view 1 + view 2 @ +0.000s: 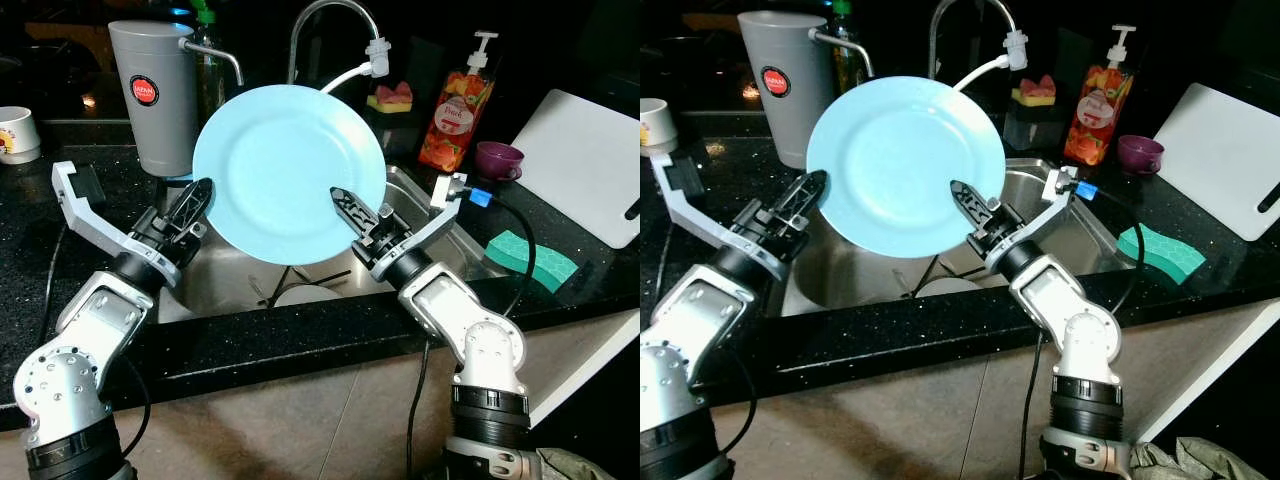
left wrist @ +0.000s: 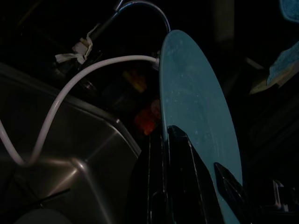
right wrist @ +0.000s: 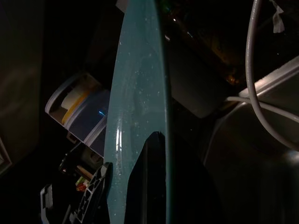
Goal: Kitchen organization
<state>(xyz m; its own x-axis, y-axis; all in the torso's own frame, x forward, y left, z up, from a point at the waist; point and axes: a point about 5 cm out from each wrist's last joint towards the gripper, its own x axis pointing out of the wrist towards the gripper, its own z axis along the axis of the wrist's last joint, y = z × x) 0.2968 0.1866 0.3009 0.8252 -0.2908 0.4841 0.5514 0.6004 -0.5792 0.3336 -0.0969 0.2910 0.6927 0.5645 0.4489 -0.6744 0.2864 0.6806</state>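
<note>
A round light-blue plate is held upright in the air above the steel sink. My left gripper is shut on the plate's left rim. My right gripper is shut on the lower right rim, with one black finger lying across the plate's front face. In the left wrist view the plate stands edge-on between my black fingers. The right wrist view shows the plate edge-on beside one finger.
Behind the plate rise a grey canister and the faucet with a white hose. To the right are a soap bottle, purple cup, white cutting board and green sponge. A white dish lies in the sink.
</note>
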